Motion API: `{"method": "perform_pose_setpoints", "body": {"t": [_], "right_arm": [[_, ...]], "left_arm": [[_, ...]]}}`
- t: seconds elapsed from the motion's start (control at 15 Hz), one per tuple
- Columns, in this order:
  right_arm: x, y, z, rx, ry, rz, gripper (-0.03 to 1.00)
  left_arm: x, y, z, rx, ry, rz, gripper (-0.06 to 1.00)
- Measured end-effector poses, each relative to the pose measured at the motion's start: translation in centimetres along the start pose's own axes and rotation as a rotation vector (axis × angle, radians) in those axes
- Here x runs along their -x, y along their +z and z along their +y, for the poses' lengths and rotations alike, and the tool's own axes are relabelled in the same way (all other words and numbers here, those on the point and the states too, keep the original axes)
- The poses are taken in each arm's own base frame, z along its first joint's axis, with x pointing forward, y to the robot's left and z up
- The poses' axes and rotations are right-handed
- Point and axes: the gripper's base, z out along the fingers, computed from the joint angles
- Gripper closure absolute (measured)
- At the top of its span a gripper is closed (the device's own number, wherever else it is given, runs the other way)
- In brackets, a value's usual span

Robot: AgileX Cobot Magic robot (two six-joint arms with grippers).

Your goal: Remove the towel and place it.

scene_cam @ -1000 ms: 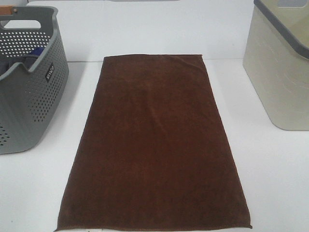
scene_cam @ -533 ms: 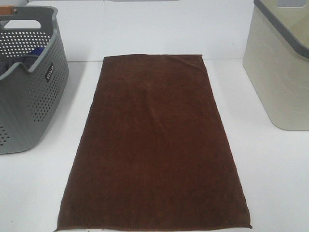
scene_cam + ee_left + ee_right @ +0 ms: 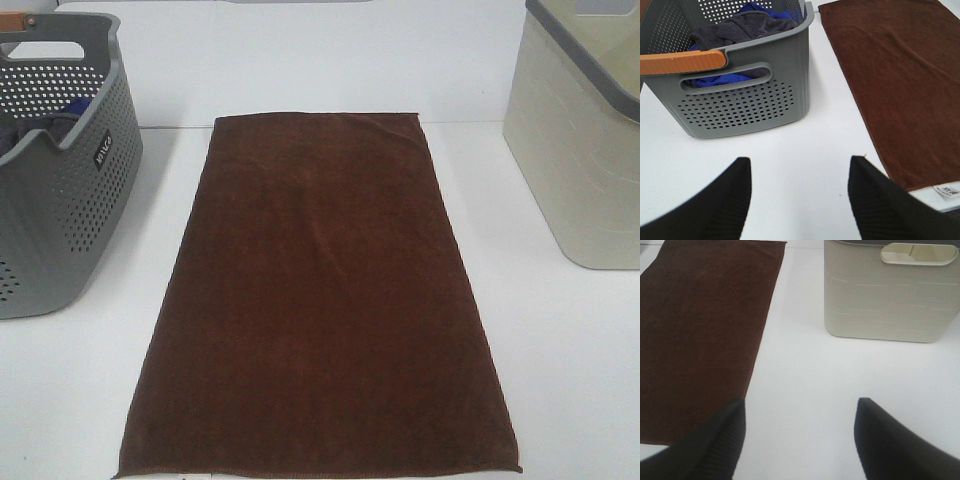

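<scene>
From the high view we record the towel (image 3: pixel 320 300) spread flat on the white worktop (image 3: pixel 80 390), between a grey perforated basket (image 3: pixel 60 200) and a beige bin (image 3: pixel 580 160) — touching neither.

At the left wrist, we find the left end effector (image 3: pixel 799 192) spread wide over bare worktop, gripping nothing; the towel's white label (image 3: pixel 946 190) lies beside it, and the basket holds blue and grey cloth (image 3: pixel 742 27).

At the right wrist, the right end effector (image 3: pixel 800 435) likewise stands spread and empty — towel edge near one finger.
</scene>
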Motion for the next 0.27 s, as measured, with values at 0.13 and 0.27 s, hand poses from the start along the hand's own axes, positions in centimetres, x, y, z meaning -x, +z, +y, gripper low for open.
{"method": "perform_pose_setpoints", "body": {"t": [0.13, 0.27], "right_arm": [[0.0, 0.0, 0.0, 0.0, 0.0, 0.0, 0.36], [0.0, 0.0, 0.0, 0.0, 0.0, 0.0, 0.36]], "left_arm": [[0.0, 0.0, 0.0, 0.0, 0.0, 0.0, 0.39], [0.0, 0.0, 0.0, 0.0, 0.0, 0.0, 0.39]]}}
